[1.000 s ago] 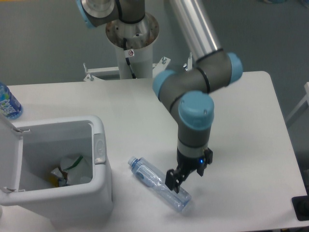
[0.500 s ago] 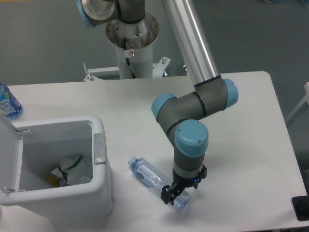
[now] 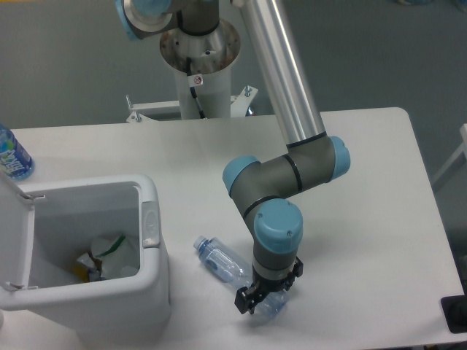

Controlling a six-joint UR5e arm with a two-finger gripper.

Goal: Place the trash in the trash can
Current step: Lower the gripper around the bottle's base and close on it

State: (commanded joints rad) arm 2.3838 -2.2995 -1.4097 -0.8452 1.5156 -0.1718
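- Down and toward the near edge of the table goes the black two-finger gripper [image 3: 250,301]; a second ago it hovered above the base end of the clear, slightly crushed plastic bottle with a bluish label [image 3: 232,273], and now it sits right at that end, low against the white tabletop [image 3: 365,189].
- Its fingers seem to straddle the bottle's lower end, but the wrist hides the contact, so I cannot tell whether they have closed on it or only bracket it.
- The bottle lies on its side in the same spot, cap pointing toward the white boxy plastic trash can with rounded corners [image 3: 149,273], just beside it.
- That bin stands with its hinged lid up, and a crumpled white wrapper [image 3: 109,251] already lies inside among other scraps.
- By my reading, the wrapper is done and the bottle pickup is in hand: a grip, a lift, then a short carry left over the bin's opening.
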